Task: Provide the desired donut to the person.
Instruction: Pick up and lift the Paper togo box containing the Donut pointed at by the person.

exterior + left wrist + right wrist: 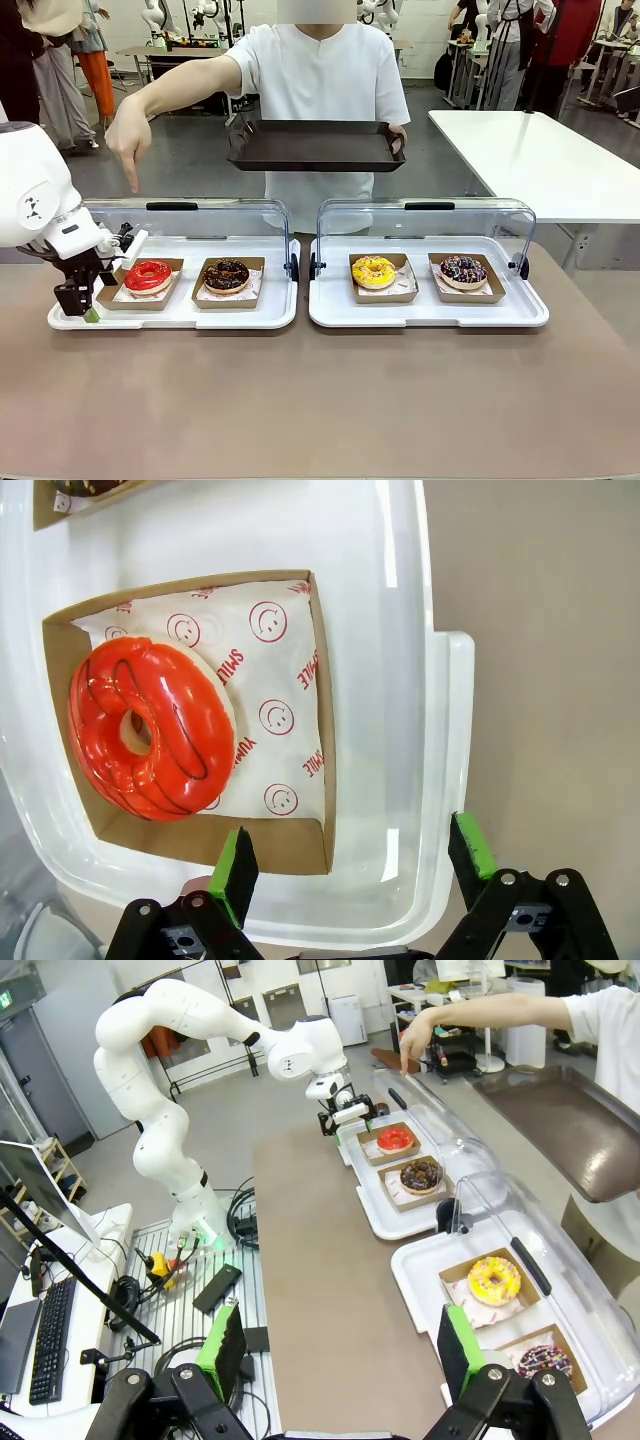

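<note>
Presently left claw [354, 865] gapes wide, empty, beside red donut [150, 730].

White side table [535, 150]; black keyboard [52, 1352]

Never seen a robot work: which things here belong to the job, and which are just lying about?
In the job: red donut, person's pointing hand, left gripper, dark tray.
Lying about: chocolate donut, yellow donut, sprinkled donut, white side table.
</note>
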Tool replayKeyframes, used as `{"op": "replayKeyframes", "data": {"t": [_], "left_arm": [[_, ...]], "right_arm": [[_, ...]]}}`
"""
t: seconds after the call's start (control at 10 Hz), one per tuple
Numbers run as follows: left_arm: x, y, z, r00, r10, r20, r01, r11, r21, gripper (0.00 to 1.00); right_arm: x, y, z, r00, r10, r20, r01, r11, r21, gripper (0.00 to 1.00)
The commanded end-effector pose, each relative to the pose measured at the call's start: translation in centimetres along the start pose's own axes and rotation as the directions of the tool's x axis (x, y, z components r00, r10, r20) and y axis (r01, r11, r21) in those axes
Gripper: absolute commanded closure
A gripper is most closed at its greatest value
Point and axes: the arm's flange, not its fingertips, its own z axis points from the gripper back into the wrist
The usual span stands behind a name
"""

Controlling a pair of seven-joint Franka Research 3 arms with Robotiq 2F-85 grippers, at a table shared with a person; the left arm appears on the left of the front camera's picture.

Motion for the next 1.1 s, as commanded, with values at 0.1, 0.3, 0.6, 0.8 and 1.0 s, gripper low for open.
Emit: {"op": "replayKeyframes", "data": {"t": [0.1,0.3,0.6,0.8,1.0], "left_arm": [[-0.39,0.77,-0.42,1.0,0.004,0.023,-0.003,1.0,-0.01,0.0],[-0.22,0.73,-0.45,0.999,-0.012,0.03,0.012,1.0,0.0,0.34],[-0.36,0.8,-0.41,0.999,-0.011,0.033,0.011,1.0,-0.004,1.0],[-0.45,0.85,-0.24,0.999,-0.002,0.038,0.002,1.0,-0.002,1.0],[-0.43,0.85,-0.32,0.999,0.012,0.039,-0.012,1.0,-0.011,1.0]], "right_arm": [[-0.06,-0.07,0.11,1.0,-0.001,0.002,0.001,1.0,0.01,0.0],[-0.06,-0.07,0.11,1.0,-0.001,0.002,0.001,1.0,0.01,0.0],[-0.06,-0.07,0.11,1.0,-0.001,0.002,0.001,1.0,0.01,0.0],[-0.06,-0.07,0.11,1.0,-0.001,0.002,0.001,1.0,0.01,0.0],[-0.06,-0.07,0.11,1.0,-0.001,0.002,0.001,1.0,0.01,0.0]]}}
